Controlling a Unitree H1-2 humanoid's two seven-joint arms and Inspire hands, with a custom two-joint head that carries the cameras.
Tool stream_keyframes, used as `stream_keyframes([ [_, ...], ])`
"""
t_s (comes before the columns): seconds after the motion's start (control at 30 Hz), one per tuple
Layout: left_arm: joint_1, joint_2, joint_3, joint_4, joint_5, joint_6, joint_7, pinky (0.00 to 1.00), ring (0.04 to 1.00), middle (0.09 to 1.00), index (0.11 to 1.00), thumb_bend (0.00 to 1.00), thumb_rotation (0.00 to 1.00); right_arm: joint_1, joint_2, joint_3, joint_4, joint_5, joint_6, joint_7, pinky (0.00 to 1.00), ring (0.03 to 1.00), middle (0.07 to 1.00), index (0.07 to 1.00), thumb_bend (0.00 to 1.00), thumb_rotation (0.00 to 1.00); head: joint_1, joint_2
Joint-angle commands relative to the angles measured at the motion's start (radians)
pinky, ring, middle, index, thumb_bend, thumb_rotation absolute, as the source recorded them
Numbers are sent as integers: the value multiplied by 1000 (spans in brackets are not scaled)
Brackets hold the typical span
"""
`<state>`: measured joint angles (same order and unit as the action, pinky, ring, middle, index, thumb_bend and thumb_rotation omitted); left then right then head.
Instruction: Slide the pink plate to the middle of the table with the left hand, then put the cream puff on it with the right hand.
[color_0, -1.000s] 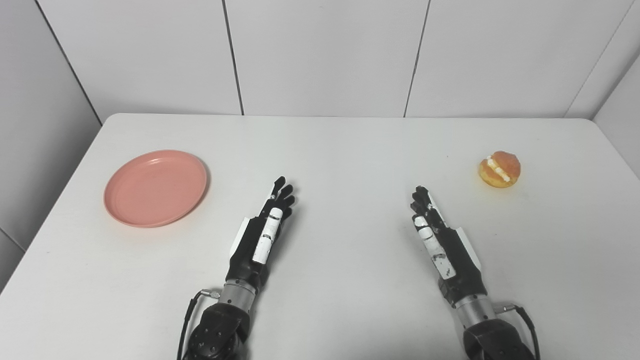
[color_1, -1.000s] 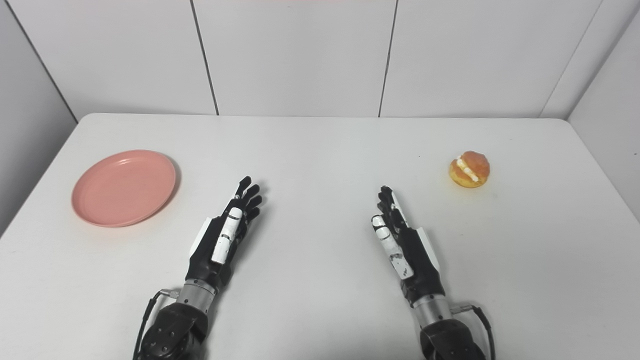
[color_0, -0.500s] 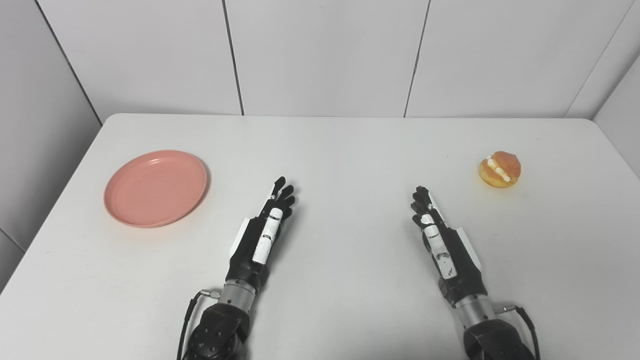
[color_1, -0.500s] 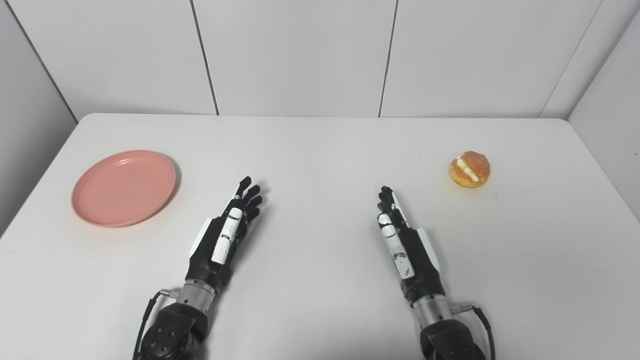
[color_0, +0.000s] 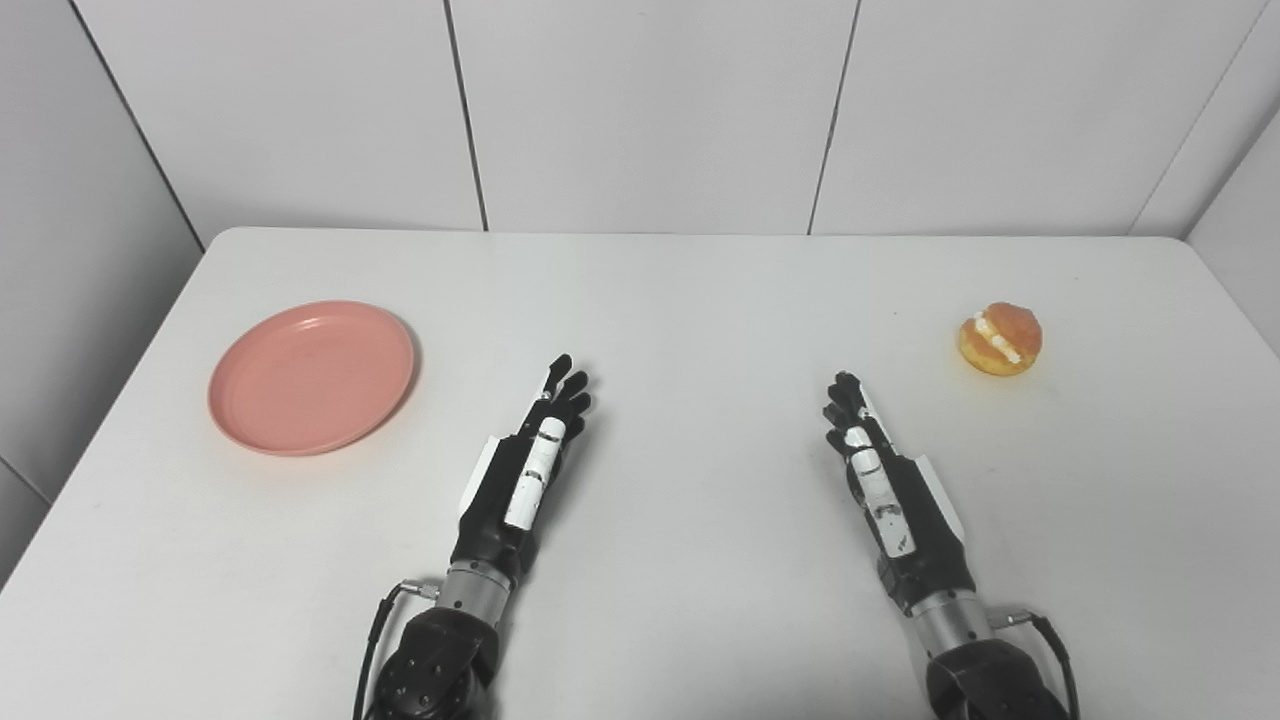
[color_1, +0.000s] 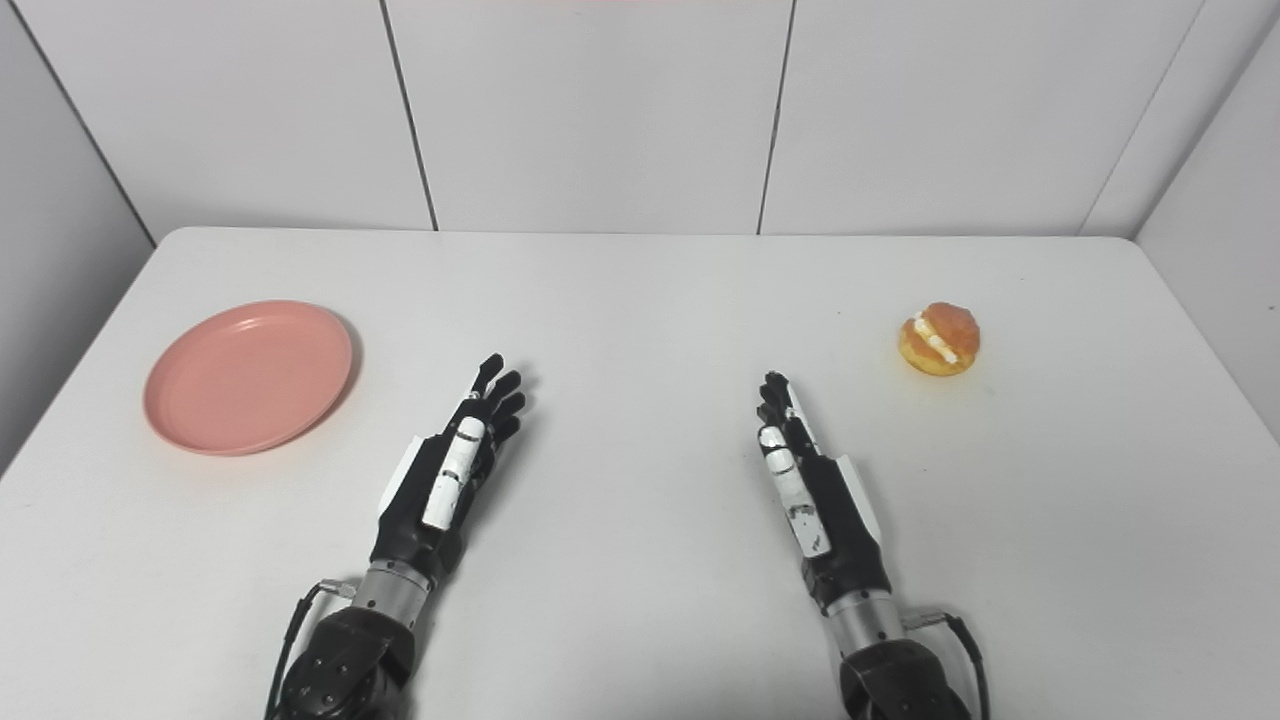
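A round pink plate (color_0: 311, 375) lies bare on the white table (color_0: 690, 300) near its left edge. Far to the right sits a golden cream puff (color_0: 999, 338) with a white cream band. My left hand (color_0: 526, 462) rests low over the table's front middle, fingers stretched forward and holding nothing, well right of the plate. The right hand (color_0: 882, 468) mirrors it, open with straight fingers, short of the cream puff and to its left. Neither hand touches either object.
White wall panels stand behind the table's far edge (color_0: 690, 234). A grey wall flanks the left side, another the right corner. Both forearms come in over the table's near edge.
The right hand's thumb has drawn in closer alongside its fingers. The left hand, the plate and the cream puff have stayed put.
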<state>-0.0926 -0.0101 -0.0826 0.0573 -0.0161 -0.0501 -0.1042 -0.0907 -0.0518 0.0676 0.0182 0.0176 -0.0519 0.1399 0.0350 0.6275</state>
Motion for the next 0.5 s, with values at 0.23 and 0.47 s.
stream_keyframes([
  [0.23, 48, -38, -34, 77, 60, -4, 39, 966, 963, 978, 978, 447, 1000, 26, -43, -35, 67, 77, -57, 44, 1000, 1000, 1000, 1000, 393, 1000, 201, -82],
  [0.47, 30, -72, -50, 143, 109, -30, 77, 945, 953, 966, 963, 451, 1000, 15, -63, -52, 123, 126, -93, 77, 1000, 1000, 1000, 1000, 321, 1000, 294, -153],
])
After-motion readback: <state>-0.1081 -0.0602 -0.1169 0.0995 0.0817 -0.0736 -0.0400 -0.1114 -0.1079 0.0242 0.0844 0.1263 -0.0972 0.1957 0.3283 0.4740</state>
